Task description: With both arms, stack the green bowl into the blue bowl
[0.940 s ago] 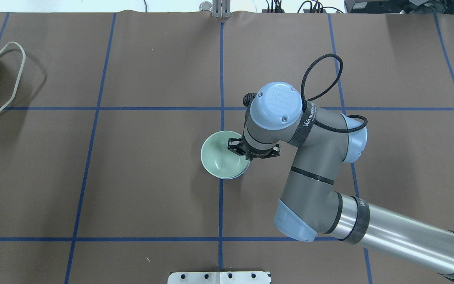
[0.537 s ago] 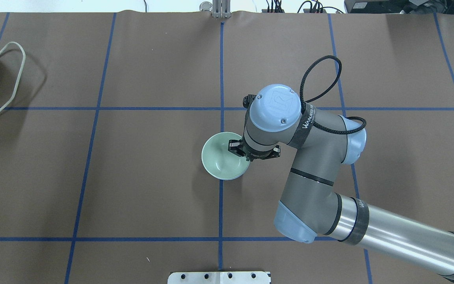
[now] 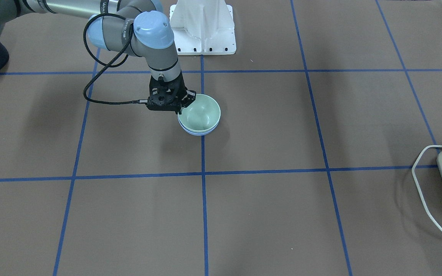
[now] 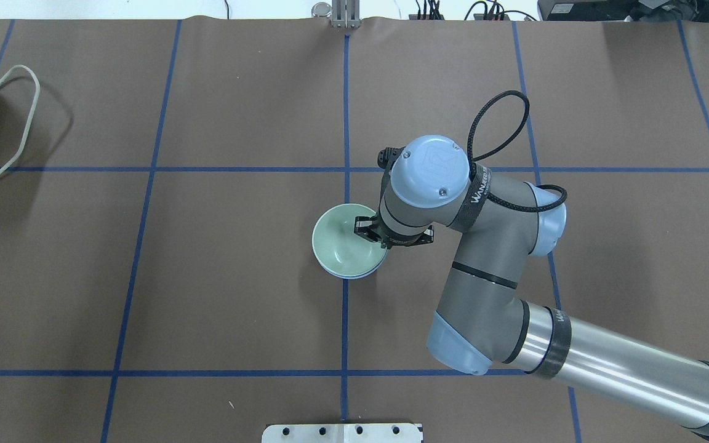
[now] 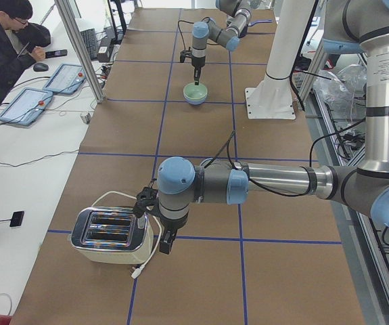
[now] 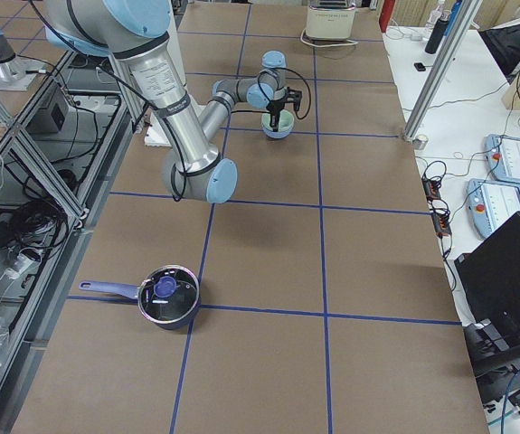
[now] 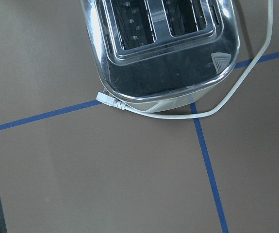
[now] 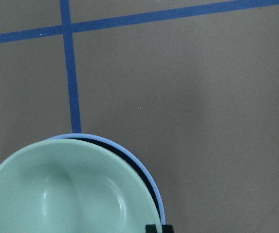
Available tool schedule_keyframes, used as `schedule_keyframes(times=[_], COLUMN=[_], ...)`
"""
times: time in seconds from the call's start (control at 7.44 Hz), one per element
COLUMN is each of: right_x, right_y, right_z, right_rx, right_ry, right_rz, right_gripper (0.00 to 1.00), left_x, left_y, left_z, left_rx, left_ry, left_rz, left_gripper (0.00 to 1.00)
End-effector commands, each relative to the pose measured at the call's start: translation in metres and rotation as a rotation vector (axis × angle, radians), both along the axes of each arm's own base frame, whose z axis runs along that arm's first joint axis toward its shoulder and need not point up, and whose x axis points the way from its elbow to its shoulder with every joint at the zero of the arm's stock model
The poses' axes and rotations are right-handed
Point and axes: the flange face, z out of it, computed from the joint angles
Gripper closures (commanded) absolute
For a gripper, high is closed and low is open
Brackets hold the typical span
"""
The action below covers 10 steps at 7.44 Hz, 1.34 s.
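Observation:
The green bowl (image 4: 342, 243) sits nested in the blue bowl (image 4: 354, 276), of which only a thin rim shows below it. Both also show in the front view: the green bowl (image 3: 202, 111) and the blue bowl (image 3: 197, 133). My right gripper (image 4: 372, 234) is shut on the green bowl's right rim, one finger inside and one outside. In the right wrist view the green bowl (image 8: 66, 194) lies slightly off-centre over the blue rim (image 8: 139, 167), with a dark gap between them. My left gripper (image 5: 166, 238) hangs far off beside a toaster; it is open.
A chrome toaster (image 7: 161, 46) with a white cord (image 7: 226, 99) stands at the table's left end, under my left wrist. A pot with a lid (image 6: 167, 296) sits at the right end. The white arm mount (image 3: 203, 28) stands in front of the bowls. An operator (image 5: 8, 44) sits beside the table.
My right arm has shifted slightly left with the green bowl still held. More of the blue rim now shows under the green bowl's lower edge.

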Motion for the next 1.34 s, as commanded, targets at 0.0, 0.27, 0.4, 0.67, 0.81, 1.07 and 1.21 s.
schedule_keyframes(times=[0.0, 0.27, 0.4, 0.67, 0.81, 1.07, 1.21], right_x=[-0.002, -0.001, 0.000, 0.006, 0.016, 0.044, 0.082], right_y=[-0.001, 0.000, 0.001, -0.003, -0.010, -0.030, -0.054], right_z=[0.004, 0.008, 0.008, 0.007, 0.009, 0.006, -0.002], right_rx=[0.005, -0.001, -0.002, 0.004, 0.006, 0.024, 0.075], right_ry=[-0.005, 0.001, 0.002, 0.004, 0.004, 0.021, 0.056], right_rz=[-0.003, -0.010, -0.012, 0.001, 0.018, 0.021, 0.010], right_gripper=[1.00, 0.96, 0.92, 0.31, 0.01, 0.00, 0.00], left_x=[0.000, 0.000, 0.000, 0.000, 0.000, 0.000, 0.001], left_y=[0.000, -0.001, -0.001, -0.001, 0.000, 0.000, 0.000], left_z=[0.001, 0.002, 0.002, 0.002, 0.003, 0.005, 0.004], left_rx=[-0.001, -0.002, -0.003, -0.003, -0.005, -0.008, -0.016], left_ry=[0.000, 0.002, 0.002, 0.002, 0.001, 0.001, 0.007], left_rz=[0.002, 0.002, 0.002, 0.002, 0.002, 0.002, -0.007], left_gripper=[0.02, 0.02, 0.02, 0.02, 0.02, 0.02, 0.02])
